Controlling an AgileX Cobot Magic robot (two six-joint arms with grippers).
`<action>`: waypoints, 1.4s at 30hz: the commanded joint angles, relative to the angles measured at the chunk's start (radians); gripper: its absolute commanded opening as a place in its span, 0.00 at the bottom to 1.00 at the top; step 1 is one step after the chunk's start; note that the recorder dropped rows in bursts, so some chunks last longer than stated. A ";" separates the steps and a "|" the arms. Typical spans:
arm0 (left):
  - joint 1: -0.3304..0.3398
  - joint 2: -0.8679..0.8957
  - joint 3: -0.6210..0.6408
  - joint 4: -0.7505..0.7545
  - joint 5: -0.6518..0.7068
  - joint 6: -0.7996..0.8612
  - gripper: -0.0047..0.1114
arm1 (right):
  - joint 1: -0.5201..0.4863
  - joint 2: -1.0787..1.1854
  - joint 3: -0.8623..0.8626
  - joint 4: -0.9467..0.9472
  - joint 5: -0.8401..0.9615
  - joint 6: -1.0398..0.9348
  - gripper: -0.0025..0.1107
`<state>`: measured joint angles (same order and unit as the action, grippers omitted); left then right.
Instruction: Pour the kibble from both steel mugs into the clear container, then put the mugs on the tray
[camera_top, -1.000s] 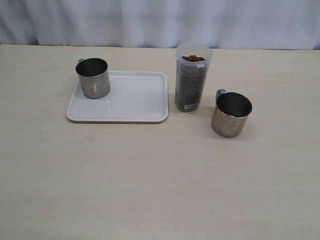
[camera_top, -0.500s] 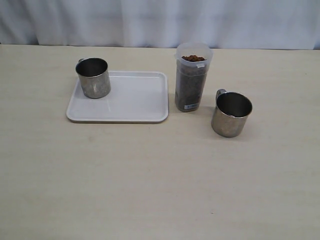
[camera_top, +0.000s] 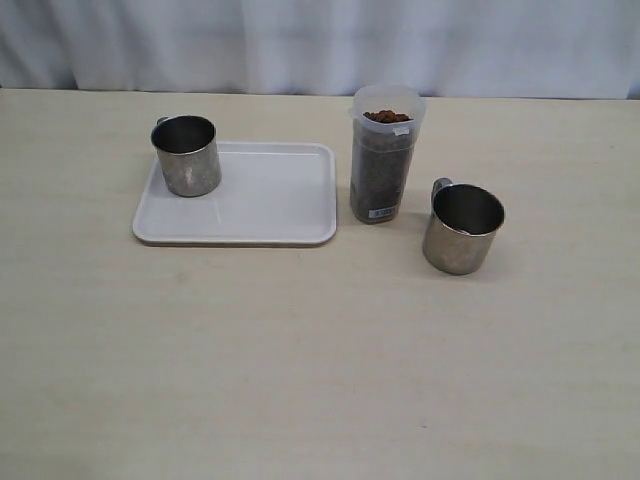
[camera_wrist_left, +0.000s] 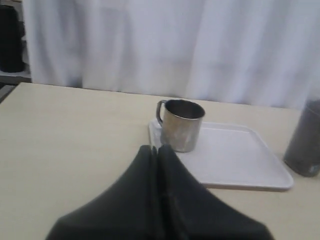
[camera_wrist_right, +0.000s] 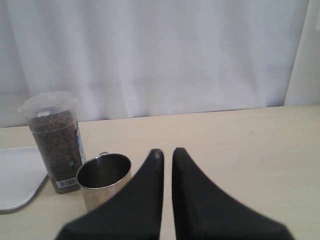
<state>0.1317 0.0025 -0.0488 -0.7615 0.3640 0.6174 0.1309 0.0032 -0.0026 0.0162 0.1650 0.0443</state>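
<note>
One steel mug stands upright on the far left corner of the white tray. The second steel mug stands on the bare table, to the right of the clear container; its inside looks empty in the right wrist view. The container holds kibble up to the rim. Neither gripper shows in the exterior view. My left gripper is shut, empty, short of the tray's mug. My right gripper is shut with a thin slit between its fingers, empty, beside the other mug.
A white curtain hangs behind the table's far edge. The tray and container sit to one side in the left wrist view; the container and a corner of the tray show in the right wrist view.
</note>
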 joint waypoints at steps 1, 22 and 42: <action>-0.030 -0.003 0.005 0.296 -0.096 -0.315 0.04 | -0.001 -0.003 0.003 0.002 -0.005 -0.003 0.06; -0.030 -0.003 0.049 1.109 -0.157 -1.068 0.04 | -0.001 -0.003 0.003 0.002 -0.005 -0.003 0.06; -0.030 -0.003 0.049 0.708 -0.195 -0.572 0.04 | -0.001 -0.003 0.003 0.002 -0.005 -0.003 0.06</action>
<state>0.1064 0.0025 -0.0033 0.0736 0.1900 -0.1098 0.1309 0.0032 -0.0026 0.0162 0.1650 0.0443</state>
